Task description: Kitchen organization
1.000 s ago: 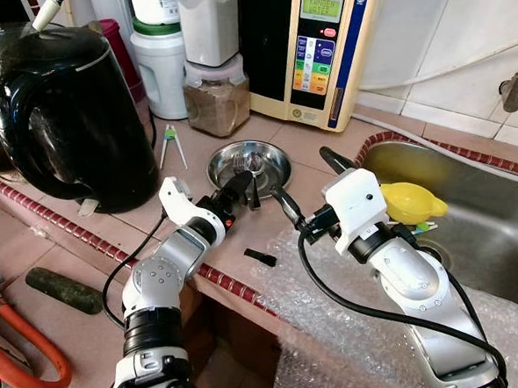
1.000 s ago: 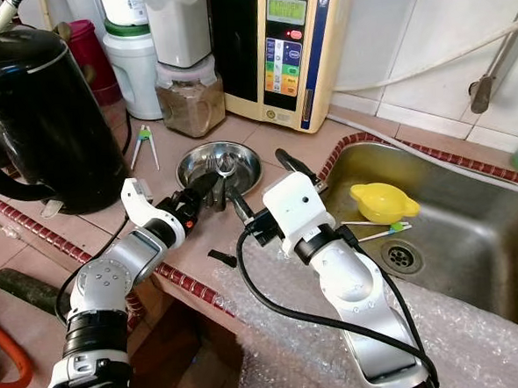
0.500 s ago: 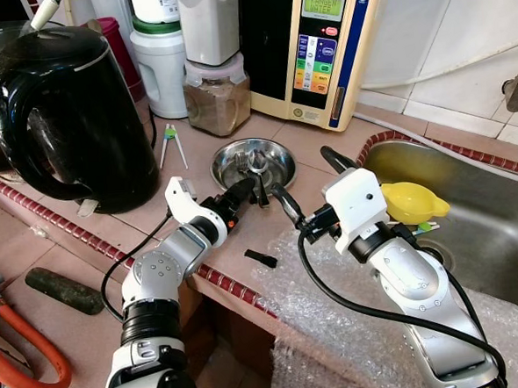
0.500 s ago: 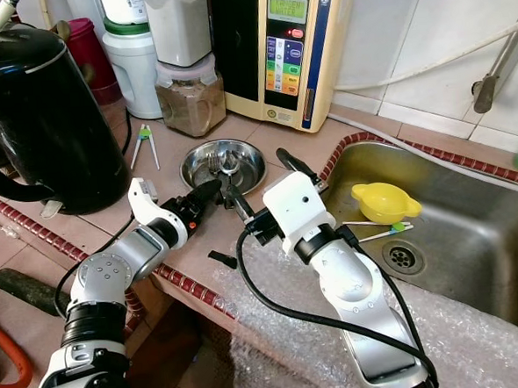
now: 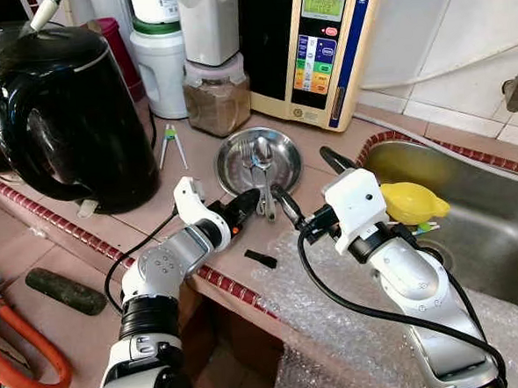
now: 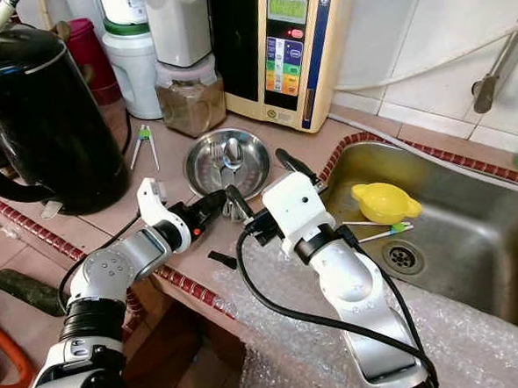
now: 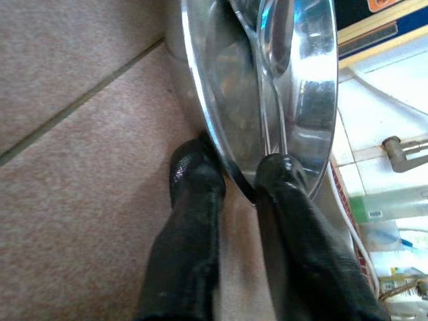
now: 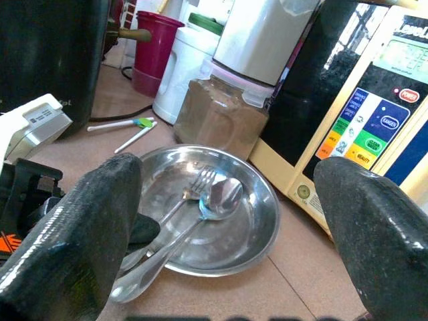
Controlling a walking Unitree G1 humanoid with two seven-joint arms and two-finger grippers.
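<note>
Right wrist view gives me the clearest look at the steel dish (image 8: 249, 215): it holds one fork (image 8: 179, 202) and one spoon (image 8: 200, 215), lying side by side with their handles running out over the near rim. Behind the dish I see one clear jar (image 5: 217, 97) part-filled with brown powder, and a white lidded container (image 5: 160, 68) beside it.

In the left wrist view my left gripper (image 7: 231, 179) has its jaws narrow, pinching the near rim of the dish: one finger sits under the lip against the worktop (image 7: 80, 134), the other rests inside the bowl beside the spoon handle. So the dish lies directly ahead of the left jaws and is held by them.

My right gripper (image 6: 260, 187) hovers just beside the dish with its jaws wide and nothing between them; the dish sits ahead of them, framed between the two fingers (image 8: 73, 227).

Near the left arm stands one black kettle (image 5: 70, 118). Past the right arm one yellow piece (image 5: 413, 202) lies in the sink (image 5: 499, 232). One small black item (image 5: 260, 258) lies on the worktop below both jaws.
</note>
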